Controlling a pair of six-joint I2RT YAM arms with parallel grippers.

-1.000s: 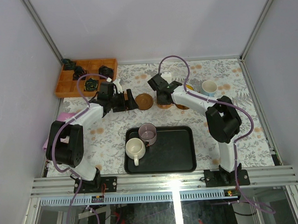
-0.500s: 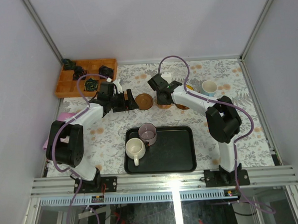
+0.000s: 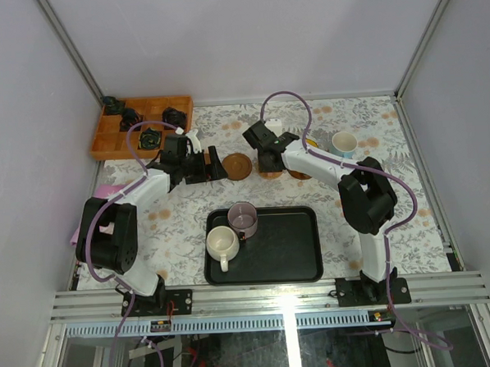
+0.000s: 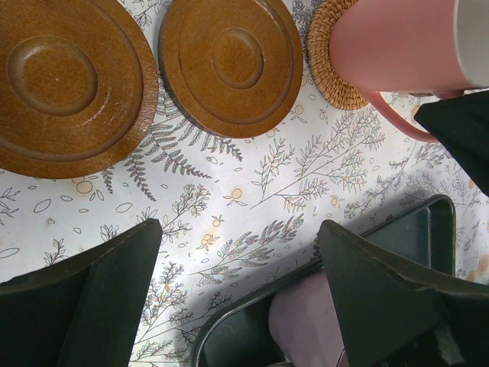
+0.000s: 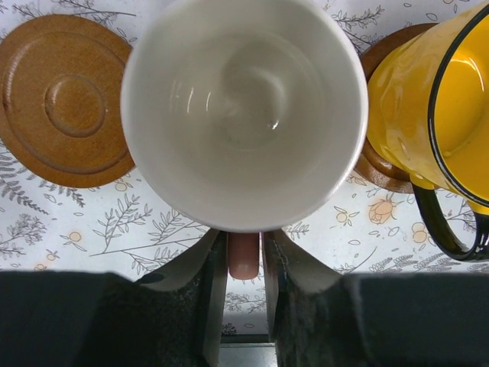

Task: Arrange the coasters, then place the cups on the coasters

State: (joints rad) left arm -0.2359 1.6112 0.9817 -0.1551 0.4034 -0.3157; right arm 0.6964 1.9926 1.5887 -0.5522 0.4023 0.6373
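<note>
The right claw (image 5: 244, 237) is closed narrowly on the handle of the pink cup (image 5: 244, 107), with one finger on each side of it. The cup sits on a woven coaster (image 4: 330, 65) just beyond the far edge of the black tray (image 3: 289, 247). Holding it by the handle keeps the fingers clear of the wall and rim, so the cup can go down upright. From the left wrist view its base lies inside the woven ring. I judge this cup placed, with the claw only needing to let go and back off

Also beyond the tray, just beside the pink cup, the yellow cup (image 5: 428, 92) stands on a dark coaster (image 5: 378, 172). The blue cup (image 3: 344, 143) stands further along, past the tray's far right corner, and I cannot make out what is under it

The left claw (image 4: 241, 225) hangs wide open with nothing in it, low over the tabletop (image 4: 229, 191) beyond the tray's far left corner. Ahead of it lie the first bare coaster (image 4: 65, 84) and the second bare coaster (image 4: 229, 65), close together but not touching. They are in line with the woven one, so the row runs along the tray's far side with two places free. The cream cup (image 3: 222, 244) and the purple cup (image 3: 243, 219) stand on the tray's left end, very near each other. They look like the two left to move, and the empty open claw is well placed to fetch one
</note>
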